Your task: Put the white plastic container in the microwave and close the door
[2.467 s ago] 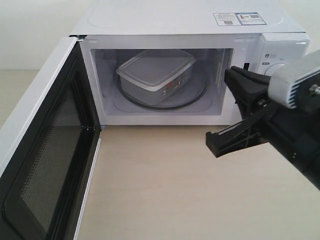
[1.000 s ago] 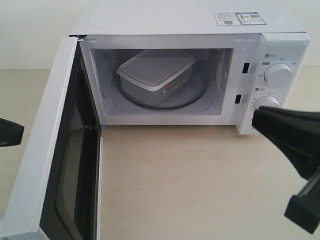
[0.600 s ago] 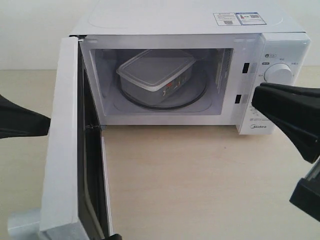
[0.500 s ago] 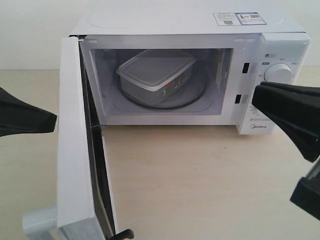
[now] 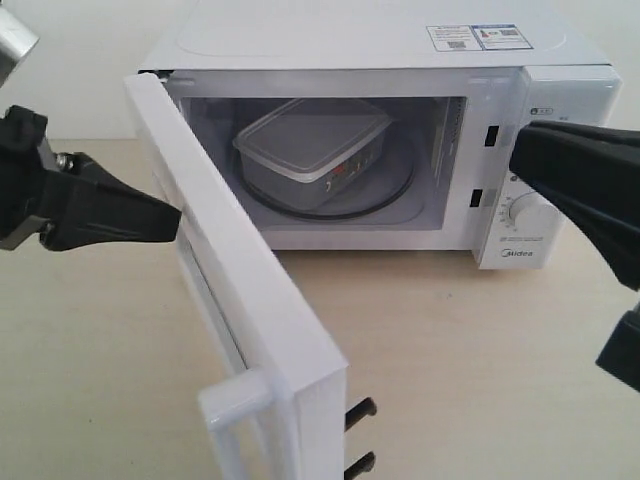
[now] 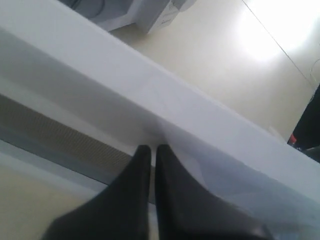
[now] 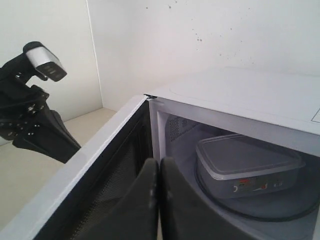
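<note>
Exterior view: the microwave (image 5: pixel 350 40) is standing on the pale table (image 5: pixel 450 350) with its cavity showing. The white plastic container (image 5: pixel 312 150) is sitting inside on the glass turntable (image 5: pixel 392 190), lid on, turned at an angle to the cavity walls. The door (image 5: pixel 240 270) is standing partway open, its free edge swinging out toward the camera, with the white bar handle (image 5: pixel 235 420) and two black latch hooks (image 5: pixel 360 410) showing at that edge.

The left gripper (image 5: pixel 172 222) is touching the door's outer face with its tip. In the left wrist view its two black fingers (image 6: pixel 140 165) are lying pressed together with nothing between them, their ends against the white door panel (image 6: pixel 150 95).

The right gripper (image 5: pixel 520 165) is hovering in front of the control panel, covering part of a dial (image 5: pixel 525 210). The right wrist view is showing its jaws fully closed and empty (image 7: pixel 157 162), clear of the door, with the container (image 7: pixel 247 165) visible inside the cavity beyond them.
</note>
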You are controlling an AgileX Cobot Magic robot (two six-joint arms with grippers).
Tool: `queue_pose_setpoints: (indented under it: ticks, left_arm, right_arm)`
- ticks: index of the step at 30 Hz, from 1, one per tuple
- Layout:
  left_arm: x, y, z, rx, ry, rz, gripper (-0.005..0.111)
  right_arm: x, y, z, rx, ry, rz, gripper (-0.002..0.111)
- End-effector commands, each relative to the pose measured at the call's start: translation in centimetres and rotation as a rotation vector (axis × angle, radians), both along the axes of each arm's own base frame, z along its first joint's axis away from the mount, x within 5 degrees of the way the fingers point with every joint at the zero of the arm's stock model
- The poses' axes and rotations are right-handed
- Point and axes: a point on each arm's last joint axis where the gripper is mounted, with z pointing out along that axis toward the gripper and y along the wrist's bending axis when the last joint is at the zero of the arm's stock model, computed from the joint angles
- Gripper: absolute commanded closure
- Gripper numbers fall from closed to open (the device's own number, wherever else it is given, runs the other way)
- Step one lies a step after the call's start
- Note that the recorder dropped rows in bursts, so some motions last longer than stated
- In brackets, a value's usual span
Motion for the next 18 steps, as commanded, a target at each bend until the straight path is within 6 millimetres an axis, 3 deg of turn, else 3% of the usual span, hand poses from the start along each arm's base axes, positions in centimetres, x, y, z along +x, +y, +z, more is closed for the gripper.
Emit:
queue_pose_setpoints:
  ticks: [1,7,18]
  left_arm:
    - [0.9,-1.4,0.4,-0.009,-0.014,-0.033,0.102]
    - [2.3,-3.1,0.0,0.004,-0.02,-0.048,0.102]
    - [6.8,-6.5,-1.3,0.035,-0.048,-0.05,0.102]
  right_arm:
    - [-0.1,-0.1,0.4,0.015,-0.009,0.002,0.109]
    - [-0.1,-0.1,0.4,0.015,-0.009,0.002,0.109]
    - [-1.0,0.7,-0.5,-0.052,0.056,0.136,0.109]
